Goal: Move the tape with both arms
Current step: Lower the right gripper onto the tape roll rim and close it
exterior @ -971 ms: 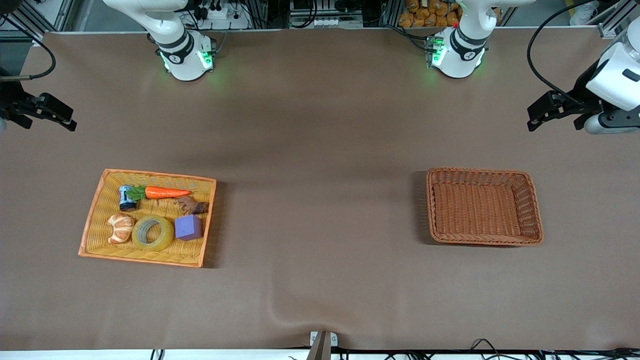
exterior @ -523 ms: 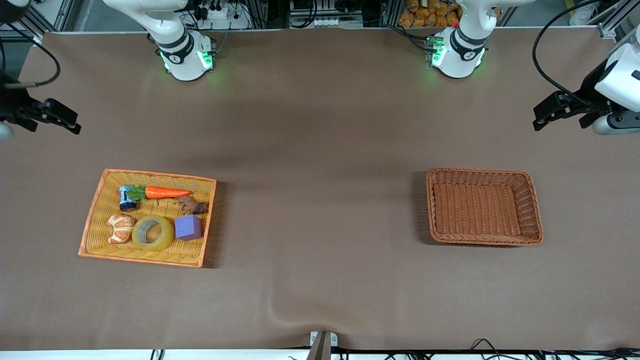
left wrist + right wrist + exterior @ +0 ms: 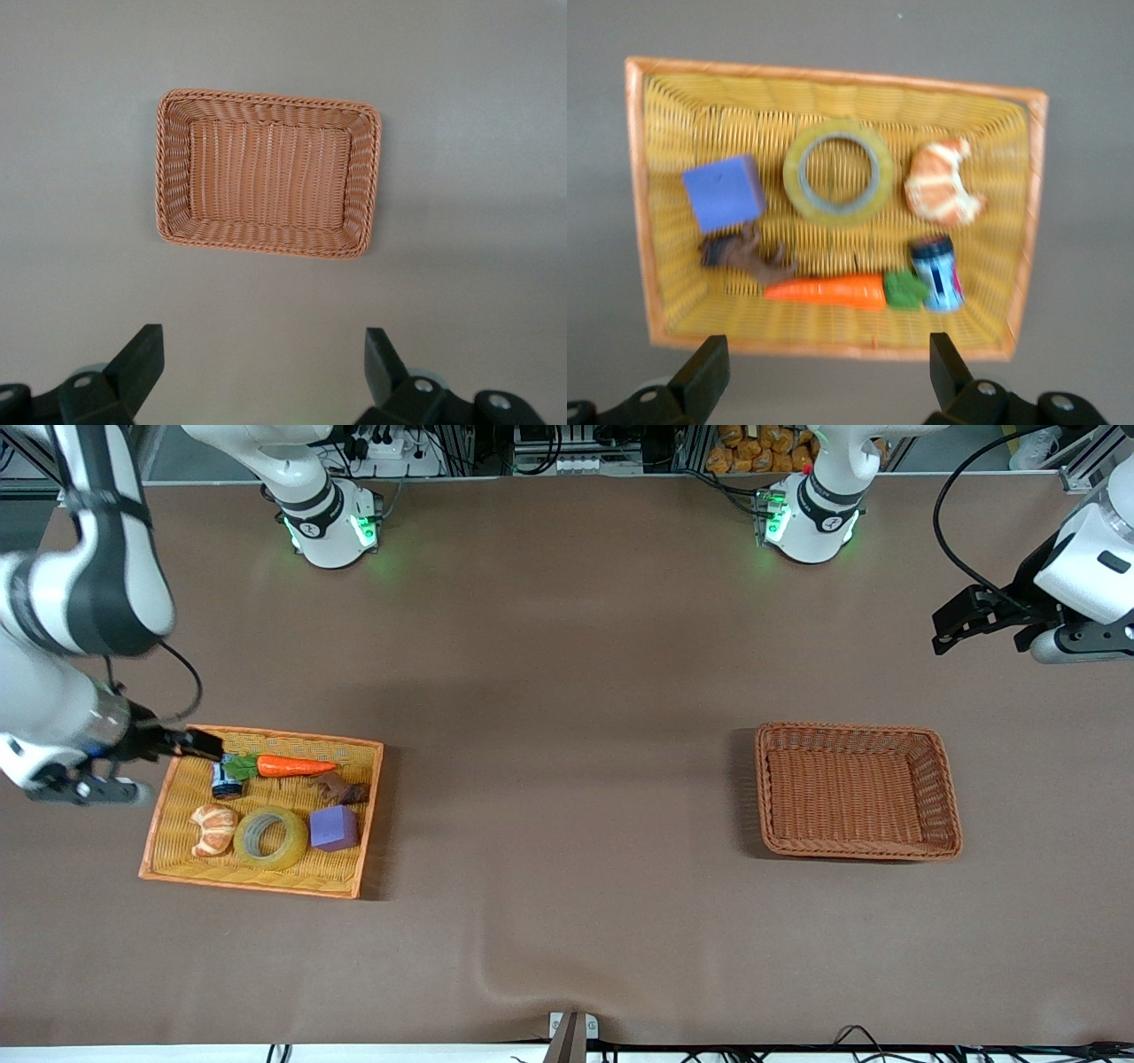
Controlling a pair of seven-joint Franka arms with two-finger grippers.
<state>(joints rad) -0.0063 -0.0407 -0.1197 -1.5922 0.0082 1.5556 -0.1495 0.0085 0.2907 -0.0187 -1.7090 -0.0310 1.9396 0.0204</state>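
Brown tabletop; right pincer [image 3: 824, 372] gapes over tape [image 3: 831, 173], left pincer [image 3: 264, 365] agape over wicker basket [image 3: 173, 177].

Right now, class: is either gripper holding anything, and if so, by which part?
Nothing is held. The right gripper, over the yellow tray, and the left gripper are both open; the tape lies in the tray.

1. A yellow tray [image 3: 168, 815] is holding a carrot [image 3: 295, 766], a can [image 3: 225, 780], a croissant [image 3: 213, 829], a purple cube [image 3: 333, 828] and a brown figure [image 3: 341, 787].
2. A brown basket [image 3: 946, 779] is sitting well apart on the surface [image 3: 567, 691].
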